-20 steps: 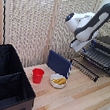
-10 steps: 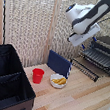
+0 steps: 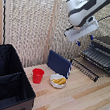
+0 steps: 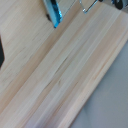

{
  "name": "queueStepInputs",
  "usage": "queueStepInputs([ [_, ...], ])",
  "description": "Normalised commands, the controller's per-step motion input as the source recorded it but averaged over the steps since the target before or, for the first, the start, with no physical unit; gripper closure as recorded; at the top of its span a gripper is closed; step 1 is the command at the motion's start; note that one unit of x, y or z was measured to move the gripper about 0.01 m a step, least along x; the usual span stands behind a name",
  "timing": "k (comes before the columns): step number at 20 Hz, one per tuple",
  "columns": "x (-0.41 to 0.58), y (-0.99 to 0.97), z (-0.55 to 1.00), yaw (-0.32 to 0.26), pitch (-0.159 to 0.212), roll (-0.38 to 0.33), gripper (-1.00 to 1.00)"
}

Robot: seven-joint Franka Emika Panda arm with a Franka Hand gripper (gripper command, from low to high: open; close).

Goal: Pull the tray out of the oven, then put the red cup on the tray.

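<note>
The jaws stand wide open, though the gripper (image 3: 81, 30) is a pale blur in the exterior view, and the wrist view shows only bare wood, a blue edge and a bit of wire. Nothing seems to be held.

The arm hangs high above the table (image 3: 79, 102), its head tilted, over the gap between the upright blue panel (image 3: 59, 63) and the oven (image 3: 106, 48), well clear of everything.

The tray (image 3: 95, 57) juts from the oven's front, toward the table's far edge at the exterior view's right. It looks like stiff, fairly light barred metal; I'd take hold of its front bar, near the middle, so it slides straight.

The red cup (image 3: 37, 75) stands upright near the table's middle, just beside the white bowl (image 3: 58, 81), close to the black box (image 3: 6, 81). It looks light, rigid and smooth, so pinching across its rim seems safest.
</note>
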Motion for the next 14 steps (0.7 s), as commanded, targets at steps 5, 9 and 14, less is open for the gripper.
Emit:
queueStepInputs([
  [5,0.217,0.50,0.24,-0.115,-0.045,0.261,-1.00],
  [9,0.221,0.61,0.26,-0.074,-0.062,0.259,-1.00],
  [14,0.153,0.67,0.26,-0.059,-0.097,0.250,-1.00],
])
